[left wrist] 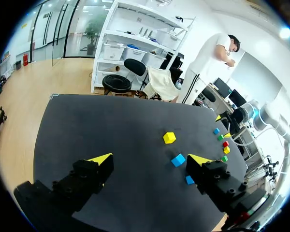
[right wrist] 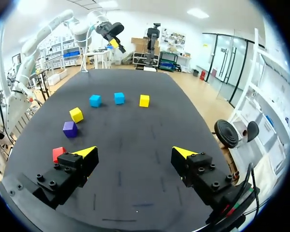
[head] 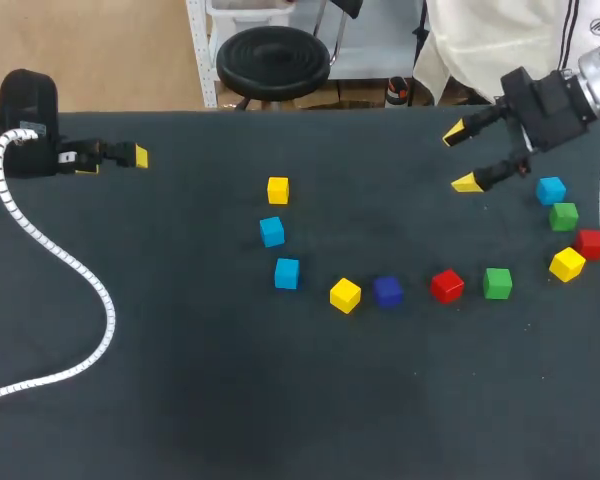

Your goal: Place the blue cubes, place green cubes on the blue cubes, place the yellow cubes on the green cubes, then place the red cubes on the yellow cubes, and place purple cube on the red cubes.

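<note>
Left gripper (left wrist: pixel 151 159) points across table (left wrist: pixel 111 125), jaws released, empty, blue cube (left wrist: pixel 178 160) ahead. Right gripper (right wrist: pixel 135 152) angled down, jaws spread, empty, red cube (right wrist: pixel 58 153) beyond one finger.

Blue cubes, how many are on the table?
3. One blue cube lies left of centre, a second blue cube close beside it, a third blue cube at the far right beside a green cube. None seems hidden.

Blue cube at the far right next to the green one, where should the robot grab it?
From straight above, with the fingers on two opposite flat sides of the blue cube. Probably pick the pair away from the green cube that sits tight beside it. The open right gripper is nearest.
</note>
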You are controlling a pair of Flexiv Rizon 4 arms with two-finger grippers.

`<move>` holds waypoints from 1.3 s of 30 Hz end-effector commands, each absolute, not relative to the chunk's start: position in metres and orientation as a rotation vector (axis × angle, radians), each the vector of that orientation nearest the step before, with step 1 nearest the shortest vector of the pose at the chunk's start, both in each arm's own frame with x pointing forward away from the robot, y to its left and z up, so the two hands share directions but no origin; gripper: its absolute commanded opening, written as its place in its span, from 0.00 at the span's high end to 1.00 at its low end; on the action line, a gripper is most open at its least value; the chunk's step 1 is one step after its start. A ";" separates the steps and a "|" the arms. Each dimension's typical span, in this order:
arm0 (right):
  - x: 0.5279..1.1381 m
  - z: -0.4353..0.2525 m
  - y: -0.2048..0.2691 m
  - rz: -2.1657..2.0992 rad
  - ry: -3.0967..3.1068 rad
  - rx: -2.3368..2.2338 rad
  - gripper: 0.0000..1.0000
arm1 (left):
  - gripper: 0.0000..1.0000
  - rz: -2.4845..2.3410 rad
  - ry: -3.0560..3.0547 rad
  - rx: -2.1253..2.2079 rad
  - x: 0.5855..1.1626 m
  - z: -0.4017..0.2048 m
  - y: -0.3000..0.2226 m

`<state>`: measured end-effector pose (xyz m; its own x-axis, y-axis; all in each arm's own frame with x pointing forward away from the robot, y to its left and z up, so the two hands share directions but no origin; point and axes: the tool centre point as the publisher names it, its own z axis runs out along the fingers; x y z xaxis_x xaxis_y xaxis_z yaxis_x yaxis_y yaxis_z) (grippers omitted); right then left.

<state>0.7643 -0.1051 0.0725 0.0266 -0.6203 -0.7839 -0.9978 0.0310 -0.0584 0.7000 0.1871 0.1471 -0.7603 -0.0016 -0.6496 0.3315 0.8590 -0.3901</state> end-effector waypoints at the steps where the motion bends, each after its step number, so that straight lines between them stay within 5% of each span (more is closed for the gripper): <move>1: 0.784 0.066 -0.105 0.856 1.634 -1.694 0.00 | 0.00 -0.641 2.370 0.234 0.700 0.149 0.186; 14: 0.784 0.064 -0.101 0.959 1.588 -1.701 0.00 | 0.00 -0.641 2.370 0.234 0.700 0.149 0.186; 28: 0.784 0.064 -0.101 0.959 1.588 -1.701 0.00 | 0.00 -0.548 2.156 0.985 0.615 0.160 0.134; 39: 0.784 0.064 -0.101 0.959 1.588 -1.701 0.00 | 0.00 -0.495 2.164 1.119 0.589 0.137 0.103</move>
<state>0.7858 -0.1014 0.0635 0.0158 -0.5499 -0.8351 -0.9948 -0.0924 0.0421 0.5813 0.1141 0.1359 -0.4121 0.5587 -0.7197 0.8249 0.5642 -0.0344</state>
